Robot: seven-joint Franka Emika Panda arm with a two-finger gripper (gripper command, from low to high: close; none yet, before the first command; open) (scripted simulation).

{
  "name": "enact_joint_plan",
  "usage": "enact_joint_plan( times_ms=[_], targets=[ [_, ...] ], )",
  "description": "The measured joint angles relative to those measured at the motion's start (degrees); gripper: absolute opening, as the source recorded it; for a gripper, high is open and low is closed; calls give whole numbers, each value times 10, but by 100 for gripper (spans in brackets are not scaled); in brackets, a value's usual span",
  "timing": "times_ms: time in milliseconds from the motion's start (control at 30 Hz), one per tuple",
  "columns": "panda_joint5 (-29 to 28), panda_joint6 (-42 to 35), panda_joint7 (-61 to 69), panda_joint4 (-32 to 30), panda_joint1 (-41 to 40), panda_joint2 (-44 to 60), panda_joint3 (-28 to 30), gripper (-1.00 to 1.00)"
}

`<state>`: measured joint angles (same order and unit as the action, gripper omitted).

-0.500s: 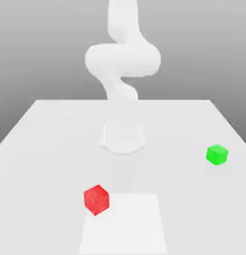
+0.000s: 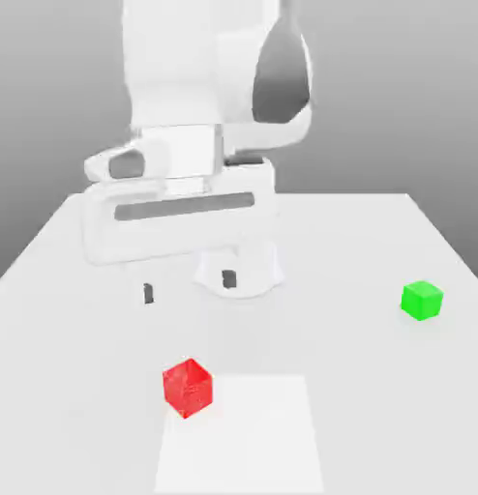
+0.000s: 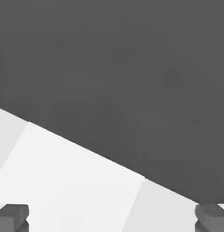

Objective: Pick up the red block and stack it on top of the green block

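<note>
I see my gripper (image 2: pixel 188 287) wide open, holding nothing, mid-frame; the red block (image 2: pixel 189 388) sits just below it, the green block (image 2: pixel 422 300) far right.

I count one red block (image 2: pixel 188 387) and one green block (image 2: pixel 422 300), both on the single table (image 2: pixel 378 406). One paler square patch (image 2: pixel 248 435) lies on that table, touching the red block. My pincer (image 2: pixel 188 287) shows two fingertips (image 3: pixel 12 216), as far as I can tell.
</note>
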<state>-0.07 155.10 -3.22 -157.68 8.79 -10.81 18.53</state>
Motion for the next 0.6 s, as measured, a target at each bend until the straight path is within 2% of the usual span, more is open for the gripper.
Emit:
enact_joint_plan(
  times_ms=[67,133,300,433,467,600],
  targets=[
    [-16,37,52,-36,-4,54,11,0],
    [-8,65,83,-47,-4,91,14,0],
    [67,121,146,-39,-18,162,-18,0],
    [135,166,195,-32,-63,218,-79,0],
    [147,177,204,-30,-78,232,-97,-100],
    [147,176,204,-30,-78,232,-97,-100]
  ],
)
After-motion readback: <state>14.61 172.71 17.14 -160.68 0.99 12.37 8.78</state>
